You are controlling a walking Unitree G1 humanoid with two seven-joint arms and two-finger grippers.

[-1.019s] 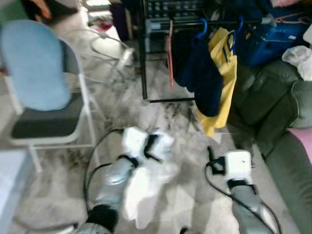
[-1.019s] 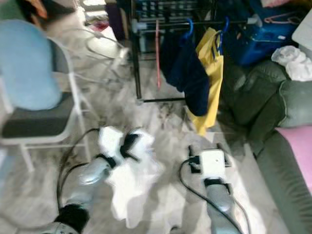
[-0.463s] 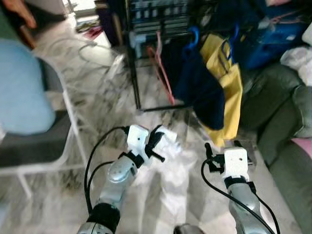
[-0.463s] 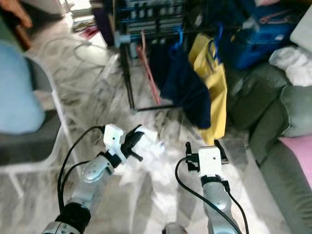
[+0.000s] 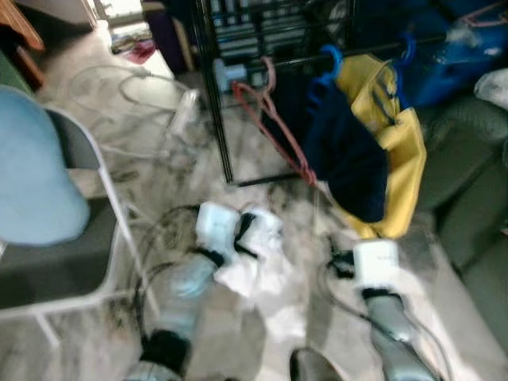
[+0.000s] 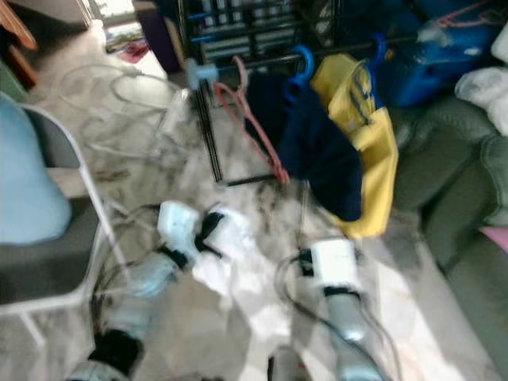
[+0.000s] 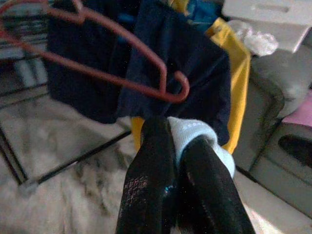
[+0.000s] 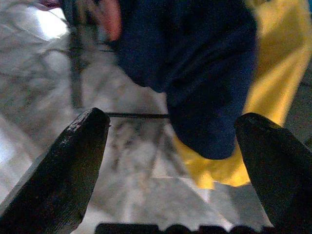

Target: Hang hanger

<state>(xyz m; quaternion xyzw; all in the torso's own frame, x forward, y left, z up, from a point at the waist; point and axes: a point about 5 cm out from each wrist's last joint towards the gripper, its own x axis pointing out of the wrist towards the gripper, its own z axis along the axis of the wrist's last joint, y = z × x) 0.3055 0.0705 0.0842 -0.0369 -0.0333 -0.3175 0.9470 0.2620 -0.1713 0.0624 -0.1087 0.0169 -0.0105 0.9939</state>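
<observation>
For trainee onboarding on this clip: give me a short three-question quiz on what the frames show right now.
1. True or false: the left hand is shut on a white garment.
2. Which colour is the bare hanger on the rack? A) blue B) red C) green
3. Fill in: the right hand has its fingers ____.

Key: 1 true; 2 B; 3 open, pointing toward the navy garment and yellow garment.

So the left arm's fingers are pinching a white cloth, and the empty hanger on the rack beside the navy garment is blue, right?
Not quite: the empty hanger is red, not blue, as the left wrist view shows. The rest holds: the left gripper pinches a white cloth, and the hanger hangs on the rack beside the navy garment.
</observation>
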